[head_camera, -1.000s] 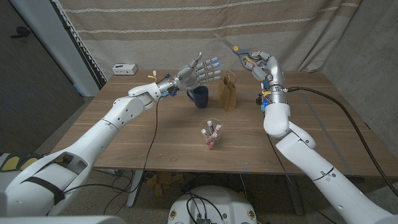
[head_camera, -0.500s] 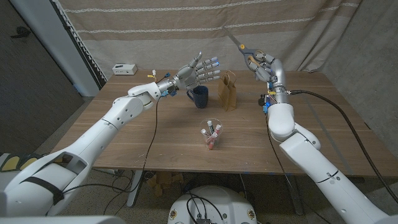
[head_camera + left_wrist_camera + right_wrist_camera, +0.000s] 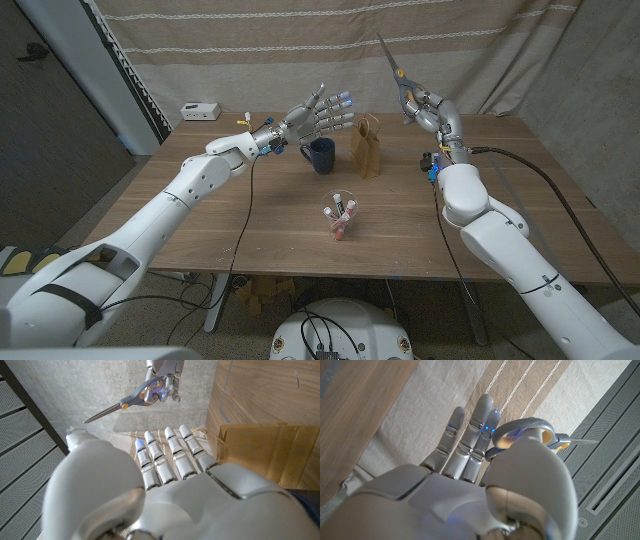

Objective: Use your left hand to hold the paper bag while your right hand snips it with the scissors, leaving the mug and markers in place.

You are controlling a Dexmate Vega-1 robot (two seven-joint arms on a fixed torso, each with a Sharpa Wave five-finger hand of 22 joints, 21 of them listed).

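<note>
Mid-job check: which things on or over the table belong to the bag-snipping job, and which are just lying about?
Job:
paper bag, standing untouched
scissors, held up in right hand
left hand, open, above the mug
mug and markers, to stay put

Lying about:
white box, far left corner

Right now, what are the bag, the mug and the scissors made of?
The bag looks like matte brown kraft paper, creased, with twisted handles. The mug seems glazed ceramic, dark blue with a faint shine. The scissors have bare metal blades and grey handles, probably plastic.
</note>
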